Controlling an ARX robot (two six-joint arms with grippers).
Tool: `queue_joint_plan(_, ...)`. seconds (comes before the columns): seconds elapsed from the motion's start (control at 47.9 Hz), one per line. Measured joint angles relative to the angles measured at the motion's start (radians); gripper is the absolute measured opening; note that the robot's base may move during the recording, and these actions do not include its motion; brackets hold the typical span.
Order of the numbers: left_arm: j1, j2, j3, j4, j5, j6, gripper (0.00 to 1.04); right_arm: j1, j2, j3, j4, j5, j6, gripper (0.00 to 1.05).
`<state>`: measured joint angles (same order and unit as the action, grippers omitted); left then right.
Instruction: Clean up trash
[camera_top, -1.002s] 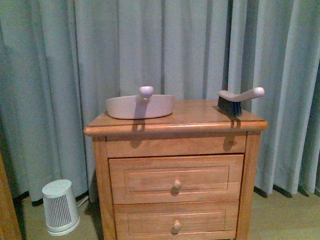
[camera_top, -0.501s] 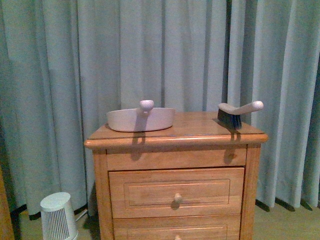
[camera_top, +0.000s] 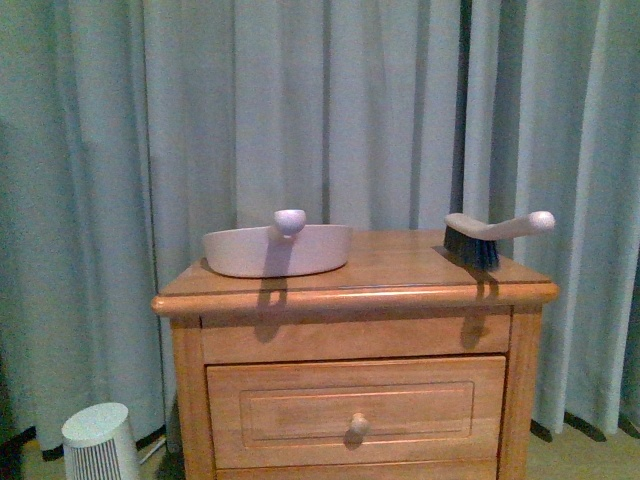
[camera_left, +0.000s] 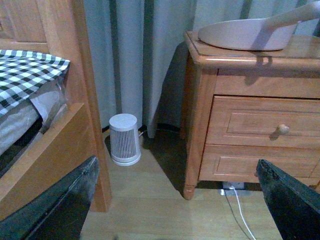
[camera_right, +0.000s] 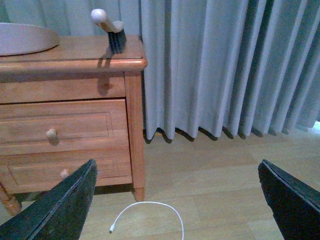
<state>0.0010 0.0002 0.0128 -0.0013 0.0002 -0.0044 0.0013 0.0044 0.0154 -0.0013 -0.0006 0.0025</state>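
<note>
No crumpled white paper ball shows in any view; the trash is hidden or out of view. A pale beige dustpan (camera_top: 277, 249) lies on the wooden nightstand (camera_top: 355, 290), its round handle end pointing at me. It also shows in the left wrist view (camera_left: 245, 35). A hand brush (camera_top: 490, 235) with dark bristles lies on the nightstand's right side and shows in the right wrist view (camera_right: 111, 27). My left gripper (camera_left: 177, 164) is open and empty, held up in the air well in front of the nightstand. My right gripper (camera_right: 177, 165) is open and empty over the floor. Neither arm shows in the front view.
A small white ribbed appliance (camera_left: 124, 139) stands on the floor left of the nightstand. A wooden bed frame (camera_left: 55, 150) with checked bedding is further left. A white cable (camera_right: 145, 212) lies on the floor by the nightstand's right leg. Grey curtains (camera_top: 330, 110) hang behind.
The front view has risen and shifted: the nightstand sits lower in the picture and the lower drawer has dropped out of view. The dustpan and brush have not moved on the top.
</note>
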Motion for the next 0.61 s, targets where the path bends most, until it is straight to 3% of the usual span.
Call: queue_joint_plan(0.605, 0.0, 0.0, 0.0, 0.0, 0.0, 0.0, 0.97, 0.0, 0.0, 0.0, 0.0, 0.0, 0.0, 0.97)
